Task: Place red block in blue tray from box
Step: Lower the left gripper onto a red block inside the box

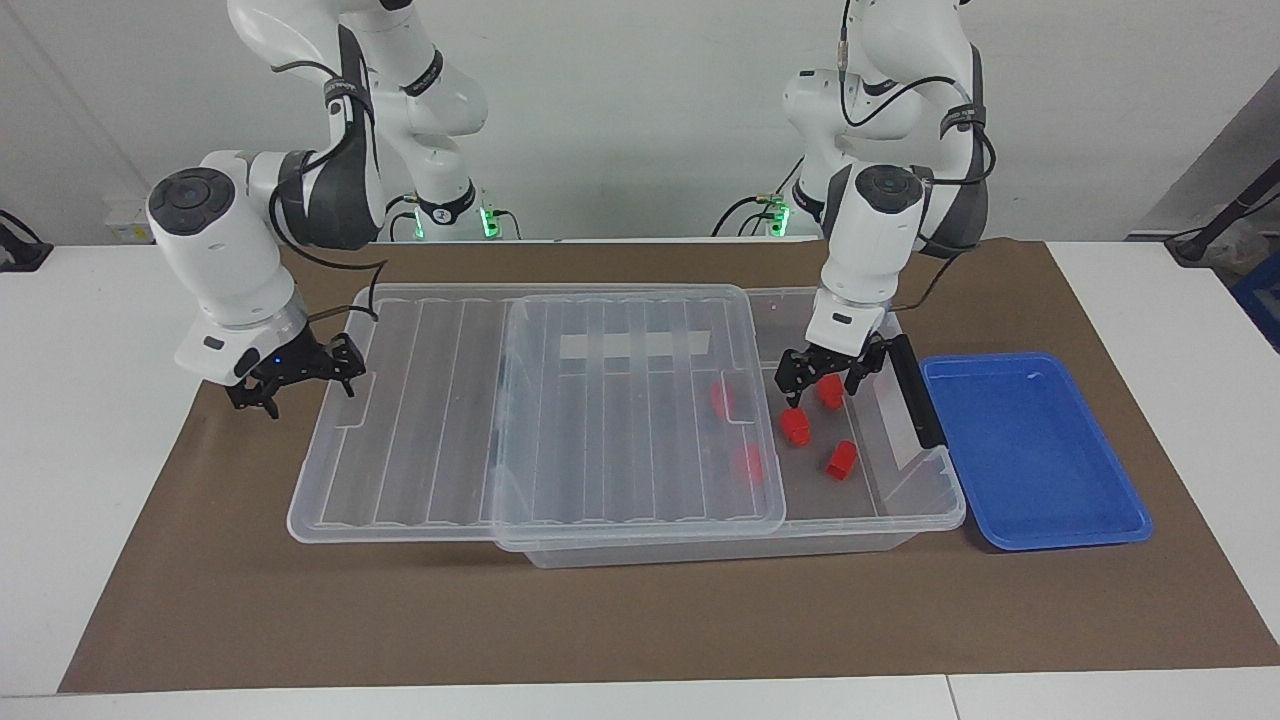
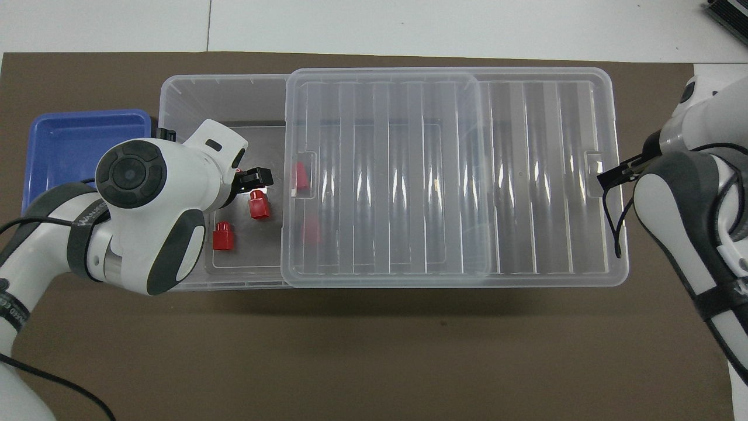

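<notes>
Facing view, red block (image 1: 829, 392) under left tool (image 1: 826, 376)

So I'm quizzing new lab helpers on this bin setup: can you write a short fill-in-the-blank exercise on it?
1. The left gripper is lowered inside the open end of the ____, among the red blocks.
2. The lid is slid toward the ____ arm's end of the table.
3. The blue tray holds ____ blocks.
4. The right gripper is beside the lid's end, its fingers ____.

Missing words: box; right; no; open
</notes>
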{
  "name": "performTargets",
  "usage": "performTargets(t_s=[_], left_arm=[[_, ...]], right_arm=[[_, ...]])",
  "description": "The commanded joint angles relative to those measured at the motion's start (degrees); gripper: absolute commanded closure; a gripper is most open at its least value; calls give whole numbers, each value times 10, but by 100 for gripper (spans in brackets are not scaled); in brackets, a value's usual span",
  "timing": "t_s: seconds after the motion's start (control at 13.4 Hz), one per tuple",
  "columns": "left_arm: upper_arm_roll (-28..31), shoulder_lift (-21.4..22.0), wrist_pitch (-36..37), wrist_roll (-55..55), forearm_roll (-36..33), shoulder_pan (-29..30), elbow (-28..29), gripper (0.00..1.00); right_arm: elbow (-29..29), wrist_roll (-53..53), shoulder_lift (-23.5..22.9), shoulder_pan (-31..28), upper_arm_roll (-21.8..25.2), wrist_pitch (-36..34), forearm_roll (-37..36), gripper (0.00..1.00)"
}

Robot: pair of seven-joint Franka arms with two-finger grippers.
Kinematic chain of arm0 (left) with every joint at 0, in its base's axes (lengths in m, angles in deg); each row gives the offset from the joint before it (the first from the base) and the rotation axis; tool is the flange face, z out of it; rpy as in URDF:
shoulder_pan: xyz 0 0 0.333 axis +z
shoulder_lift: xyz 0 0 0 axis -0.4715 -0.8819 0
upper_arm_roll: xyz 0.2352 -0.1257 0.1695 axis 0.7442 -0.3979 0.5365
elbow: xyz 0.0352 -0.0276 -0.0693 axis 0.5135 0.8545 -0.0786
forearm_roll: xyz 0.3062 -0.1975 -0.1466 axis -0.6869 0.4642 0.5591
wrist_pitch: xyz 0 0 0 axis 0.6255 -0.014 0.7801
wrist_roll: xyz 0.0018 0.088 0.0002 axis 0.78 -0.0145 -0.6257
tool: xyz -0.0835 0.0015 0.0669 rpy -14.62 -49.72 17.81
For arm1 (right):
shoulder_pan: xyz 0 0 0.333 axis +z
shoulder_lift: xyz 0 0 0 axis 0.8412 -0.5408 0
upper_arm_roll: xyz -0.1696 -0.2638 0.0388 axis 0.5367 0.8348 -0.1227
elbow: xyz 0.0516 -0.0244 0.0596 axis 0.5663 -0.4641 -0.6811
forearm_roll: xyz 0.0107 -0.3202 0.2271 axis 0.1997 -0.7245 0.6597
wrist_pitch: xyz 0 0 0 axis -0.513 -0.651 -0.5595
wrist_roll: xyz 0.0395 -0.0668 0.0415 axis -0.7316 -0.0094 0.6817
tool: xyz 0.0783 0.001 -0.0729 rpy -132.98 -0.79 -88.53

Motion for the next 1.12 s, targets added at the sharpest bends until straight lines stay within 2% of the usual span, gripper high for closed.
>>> performTargets(t_s=[0.0,0.15,0.3,0.52,0.74,0.89,1.04], left_arm=[[3,1,-29,32,-14,-3,21,0],[4,-18,-61,52,-14,-5,29,0],[4,-40,-83,63,-16,-7,30,0],[4,-47,-90,78,-17,-11,42,1],[5,-52,-109,80,-18,-15,60,2],[4,-54,-147,80,-18,-15,80,3],[4,-58,-149,80,-19,-15,82,6]], right_arm=[[-14,12,14,-10,-5,-3,-3,0],[-9,-5,26,-4,-5,-1,-1,0],[-7,-77,45,6,-7,0,-1,0],[8,-200,71,44,-7,-7,2,0],[54,-280,76,65,-7,-57,7,0],[88,-322,73,71,-7,-91,47,0],[97,-363,75,77,-7,-108,53,0]])
